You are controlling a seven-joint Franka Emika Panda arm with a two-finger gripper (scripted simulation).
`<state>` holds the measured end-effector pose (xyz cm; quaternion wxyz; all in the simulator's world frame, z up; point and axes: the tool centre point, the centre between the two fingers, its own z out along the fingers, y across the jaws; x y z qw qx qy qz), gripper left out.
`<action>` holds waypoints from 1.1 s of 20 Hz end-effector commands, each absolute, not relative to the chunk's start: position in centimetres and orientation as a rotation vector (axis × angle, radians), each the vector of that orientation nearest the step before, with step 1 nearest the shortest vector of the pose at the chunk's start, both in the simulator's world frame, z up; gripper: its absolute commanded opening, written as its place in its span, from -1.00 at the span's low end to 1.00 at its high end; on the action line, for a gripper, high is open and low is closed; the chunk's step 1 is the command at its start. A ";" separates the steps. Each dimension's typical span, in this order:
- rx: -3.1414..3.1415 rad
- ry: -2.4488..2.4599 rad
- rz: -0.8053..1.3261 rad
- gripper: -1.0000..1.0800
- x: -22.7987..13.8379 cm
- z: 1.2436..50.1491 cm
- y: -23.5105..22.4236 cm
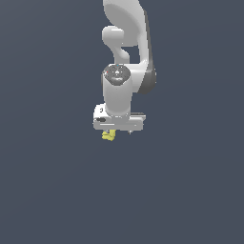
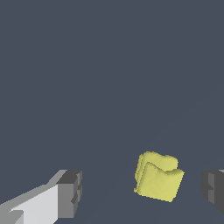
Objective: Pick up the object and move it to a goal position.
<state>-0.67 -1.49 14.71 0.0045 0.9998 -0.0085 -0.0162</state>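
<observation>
The object (image 1: 108, 135) is a small bright yellow lumpy item just under the white gripper (image 1: 118, 131), toward the exterior view's left. In the wrist view the object (image 2: 158, 182) lies between the two dark fingertips. It is nearer one fingertip (image 2: 212, 190) than the other (image 2: 71, 193) and touches neither. The gripper (image 2: 142, 192) is open, with its jaws wide apart on either side of the object. In the exterior view the hand hides most of the fingers.
A plain dark grey surface (image 1: 57, 190) fills both views. The white arm (image 1: 125, 52) rises behind the gripper toward the top of the exterior view. No other objects or marker show.
</observation>
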 end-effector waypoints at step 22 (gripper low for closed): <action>3.133 -0.169 -0.037 0.92 -1.8 14.1 -5.0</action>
